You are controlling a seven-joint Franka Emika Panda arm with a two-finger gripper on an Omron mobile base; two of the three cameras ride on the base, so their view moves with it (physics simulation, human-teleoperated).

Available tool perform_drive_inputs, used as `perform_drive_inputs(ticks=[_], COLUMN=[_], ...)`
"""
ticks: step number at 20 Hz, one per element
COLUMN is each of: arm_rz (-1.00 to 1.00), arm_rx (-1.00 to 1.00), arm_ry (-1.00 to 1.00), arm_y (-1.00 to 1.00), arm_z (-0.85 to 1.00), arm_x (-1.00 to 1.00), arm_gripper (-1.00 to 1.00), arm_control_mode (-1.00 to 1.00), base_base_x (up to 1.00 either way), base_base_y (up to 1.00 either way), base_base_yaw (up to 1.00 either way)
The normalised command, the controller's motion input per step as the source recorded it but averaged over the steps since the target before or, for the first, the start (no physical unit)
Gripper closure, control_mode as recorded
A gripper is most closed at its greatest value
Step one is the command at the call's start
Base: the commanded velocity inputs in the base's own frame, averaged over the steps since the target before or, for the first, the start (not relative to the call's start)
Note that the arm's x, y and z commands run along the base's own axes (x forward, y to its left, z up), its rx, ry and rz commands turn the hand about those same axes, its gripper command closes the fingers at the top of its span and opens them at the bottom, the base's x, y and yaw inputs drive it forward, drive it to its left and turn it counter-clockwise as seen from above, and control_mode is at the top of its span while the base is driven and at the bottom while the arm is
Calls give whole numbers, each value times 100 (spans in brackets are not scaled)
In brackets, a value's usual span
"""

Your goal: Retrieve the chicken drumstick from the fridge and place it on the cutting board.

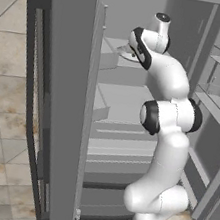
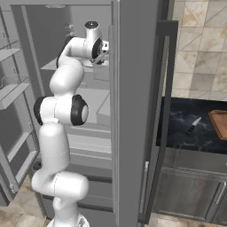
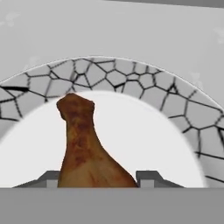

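The fridge (image 1: 63, 99) stands open, its grey door swung out toward the base with the long dark handle (image 1: 29, 103) running down its outer face. Inside are grey shelves and drawers, and door bins (image 1: 219, 107) hang on the other open door at the right of the left base view. The arm (image 1: 166, 136) rises from the floor and reaches into an upper shelf.

In the hand view the drumstick (image 3: 85, 148) lies on a white plate (image 3: 144, 140) whose rim bears a grey cracked-tile pattern. Its thin end points away from the camera and its thick end sits between the two fingertips (image 3: 151, 177) at the bottom of that view. The jaws stand on either side of the thick end, close to it; whether they press on it I cannot tell.

The floor is pale beige tile, and the wall beyond the fridge in the right base view is tiled in the same tone. Right of the fridge there runs a dark marbled surface (image 2: 181, 128) over grey cabinet fronts. On it lies a black-handled knife (image 2: 193, 126), and just beyond it, at the picture's edge, the reddish-brown board (image 2: 219, 123), the two near but apart.
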Motion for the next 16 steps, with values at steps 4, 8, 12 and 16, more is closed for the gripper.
perform_drive_inputs(ticks=[4,8,12,16], arm_rz=[0,0,0,0], arm_rx=[0,0,0,0], arm_ry=[0,0,-5,-15], arm_y=[0,0,0,8], arm_z=[0,0,10,21], arm_x=[0,0,-26,-47], arm_gripper=[100,100,100,100], arm_control_mode=[-100,-100,-100,-100], base_base_x=[0,0,0,0], base_base_y=[0,0,0,0], base_base_yaw=[0,0,0,0])
